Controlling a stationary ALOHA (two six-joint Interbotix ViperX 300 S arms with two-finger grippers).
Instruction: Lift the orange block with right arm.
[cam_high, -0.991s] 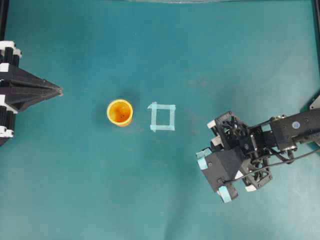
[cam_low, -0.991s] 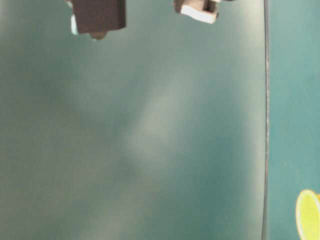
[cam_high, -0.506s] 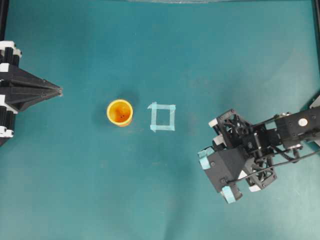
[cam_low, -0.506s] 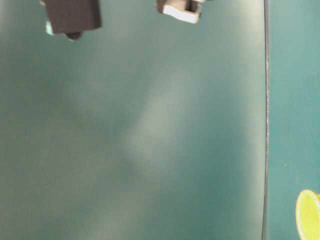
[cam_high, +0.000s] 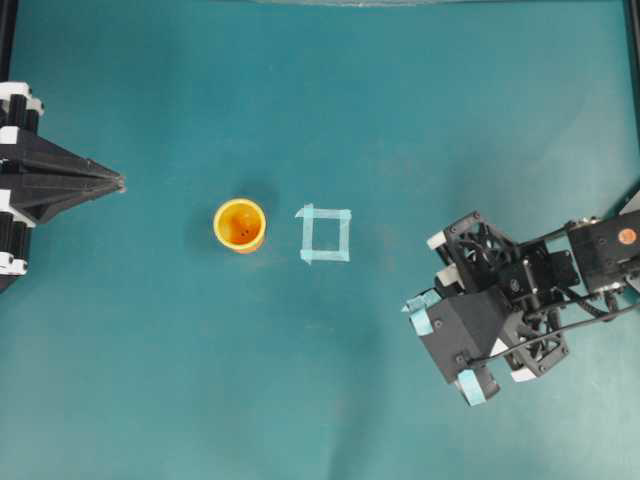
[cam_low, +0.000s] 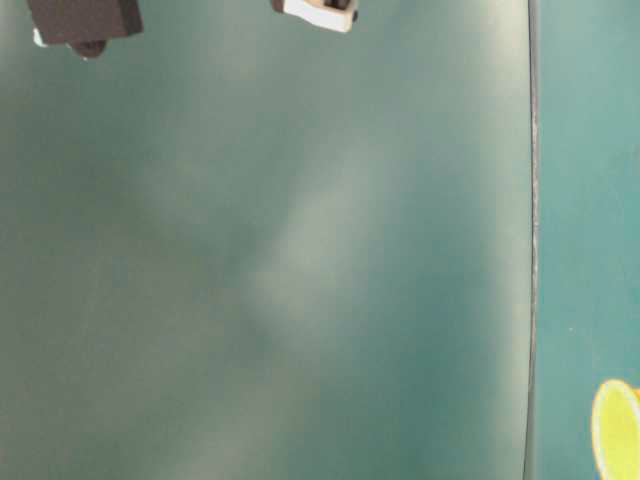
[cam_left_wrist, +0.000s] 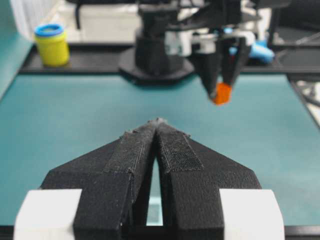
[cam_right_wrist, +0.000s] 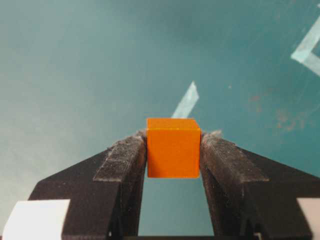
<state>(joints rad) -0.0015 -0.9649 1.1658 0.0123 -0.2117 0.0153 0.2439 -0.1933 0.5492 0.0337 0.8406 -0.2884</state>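
Holding: my right end effector (cam_right_wrist: 173, 150) is clamped on the orange block (cam_right_wrist: 173, 148), centre of the wrist frame.
Place: block hangs above the surface (cam_right_wrist: 75, 60).
Advice: I should rise straight, keeping pressure even.

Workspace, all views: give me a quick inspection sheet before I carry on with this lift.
Surface: teal mat, marked with a pale tape square.
Job's things: orange block pinched between the jaws of the right gripper; in the left wrist view it hangs above the mat, so it looks lifted.
Clutter: orange cup, upright beside the tape square, apart from it.
Grippers: right gripper shut on the block; left gripper shut, holding nothing, parked at the mat's left edge in the overhead view.
Cables: black cable looped along the right arm, off the mat.
Surroundings: yellow jar with a blue lid beyond the mat's far edge.
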